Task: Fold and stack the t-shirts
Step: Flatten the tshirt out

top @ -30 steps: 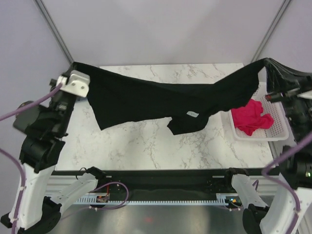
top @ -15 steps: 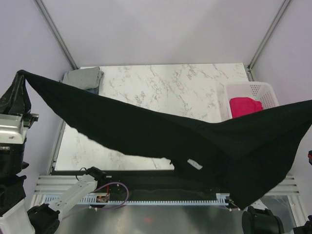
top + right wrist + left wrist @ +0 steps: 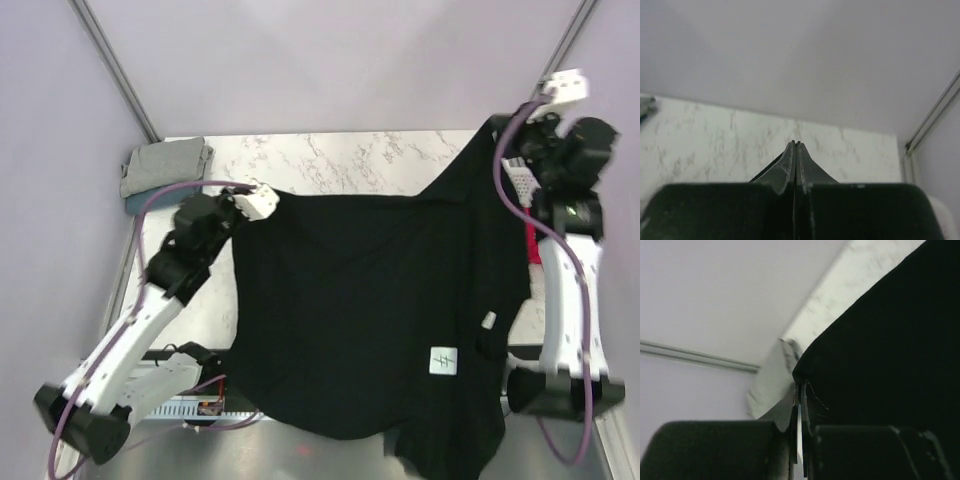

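Note:
The black t-shirt [image 3: 370, 300] is stretched wide over the marble table [image 3: 340, 160], its hem reaching past the near edge. A white tag [image 3: 443, 360] shows on it. My left gripper [image 3: 268, 203] is shut on the shirt's left top corner; in the left wrist view the jaws [image 3: 801, 386] pinch black cloth [image 3: 880, 355]. My right gripper [image 3: 500, 128] is shut on the right top corner, raised above the table; in the right wrist view [image 3: 796, 145] only a thin dark edge of cloth shows beside the fingers. A folded grey t-shirt [image 3: 168, 160] lies at the far left on a blue one [image 3: 136, 202].
The white mesh basket [image 3: 514, 176] stands at the right, mostly hidden by the black cloth and the right arm, with a strip of pink-red cloth [image 3: 531, 245] showing in it. Frame posts rise at both far corners. Bare marble shows along the far edge.
The black t-shirt, held high and stretched near the camera, has swung forward and down over the table. Both arms now reach toward the far side, still gripping its corners.

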### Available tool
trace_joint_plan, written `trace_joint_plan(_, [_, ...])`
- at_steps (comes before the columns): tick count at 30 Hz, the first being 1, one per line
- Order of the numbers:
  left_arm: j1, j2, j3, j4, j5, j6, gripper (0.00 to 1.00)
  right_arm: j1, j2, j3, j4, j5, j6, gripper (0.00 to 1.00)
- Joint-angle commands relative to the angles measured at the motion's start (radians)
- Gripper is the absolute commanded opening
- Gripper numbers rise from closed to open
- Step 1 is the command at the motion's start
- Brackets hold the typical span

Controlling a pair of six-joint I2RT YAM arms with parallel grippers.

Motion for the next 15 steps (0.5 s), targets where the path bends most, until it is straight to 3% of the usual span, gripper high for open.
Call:
trace_joint_plan(1, [0.043, 0.121, -0.136, 0.187, -0.019, 0.056, 0.02, 0.008, 0.153, -0.13, 0.095, -0.053, -0.04, 0.0])
trace_joint_plan(4, [0.127, 0.295, -0.177, 0.283, 0.041, 0.041, 0.02, 0.07, 0.3, -0.209, 0.172, -0.023, -0.109, 0.0])
trace_joint_plan(7, [0.227, 0.502, -0.118, 0.386, 0.107, 0.026, 0.02, 0.147, 0.461, -0.201, 0.22, 0.049, -0.186, 0.0])
trace_joint_plan(15, [0.283, 1.008, 0.258, 0.399, 0.075, 0.001, 0.02, 0.157, 0.995, 0.255, 0.174, 0.123, -0.102, 0.0])
